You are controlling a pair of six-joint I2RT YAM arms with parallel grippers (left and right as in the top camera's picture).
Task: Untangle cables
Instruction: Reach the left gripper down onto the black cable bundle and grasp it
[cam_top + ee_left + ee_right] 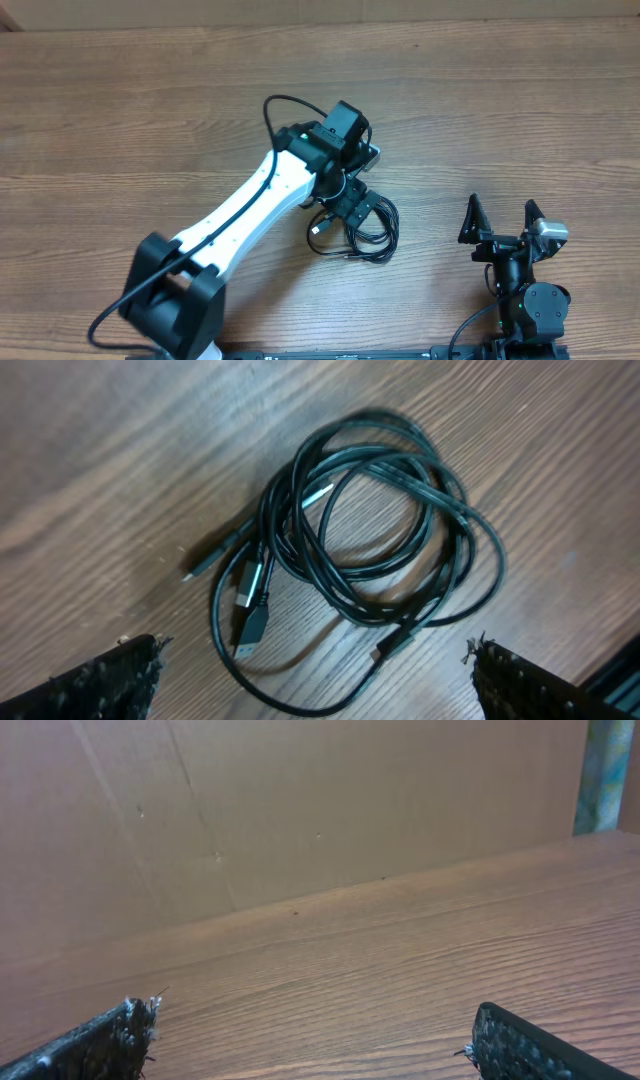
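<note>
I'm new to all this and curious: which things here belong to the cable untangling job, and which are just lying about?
Part of the job:
cables, tangled in a loose coil
left tool, open above them
right tool, open, off to one side

Just there:
wooden table
brown board behind it

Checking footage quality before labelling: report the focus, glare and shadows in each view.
Overhead: even light, soft shadows; white left arm hides part of the thin black coiled cables. Left wrist: cables sharp, pale glints on the cords; black left fingers cropped at the bottom corners. Right wrist: brown wooden table evenly lit, no glare; black right fingers cropped, dark.
</note>
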